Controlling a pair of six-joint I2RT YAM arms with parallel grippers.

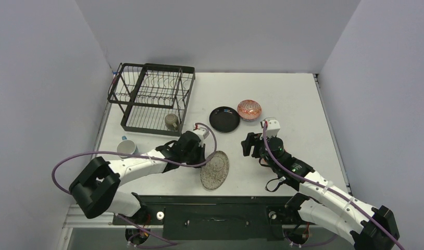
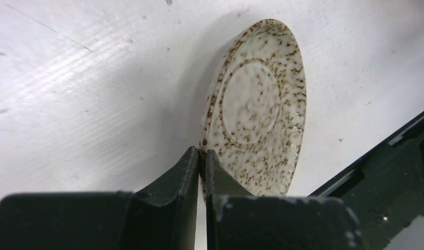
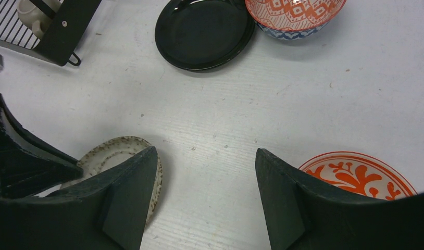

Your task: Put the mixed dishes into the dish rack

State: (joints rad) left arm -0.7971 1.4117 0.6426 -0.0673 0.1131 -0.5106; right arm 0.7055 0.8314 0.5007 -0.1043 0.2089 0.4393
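My left gripper (image 1: pixel 204 156) is shut on the rim of the speckled grey oval plate (image 1: pixel 215 170) and holds it tilted up on edge over the table; the left wrist view shows the jaws (image 2: pixel 202 156) pinching the plate (image 2: pixel 259 104). My right gripper (image 1: pixel 250 146) is open and empty above bare table (image 3: pixel 206 156). The black plate (image 1: pixel 224 119) and one patterned bowl (image 1: pixel 249 109) lie behind it. A second patterned bowl (image 3: pixel 358 174) lies by the right finger, hidden in the top view. The olive cup (image 1: pixel 172 122) sits in the black wire dish rack (image 1: pixel 152 96). The light-blue mug (image 1: pixel 126 148) stands on the table.
The rack stands at the far left, close to the left wall. A black rail (image 1: pixel 215 200) runs along the near table edge, just below the tilted plate. The right wrist view shows the rack's corner (image 3: pixel 59 26) and the speckled plate (image 3: pixel 108 153).
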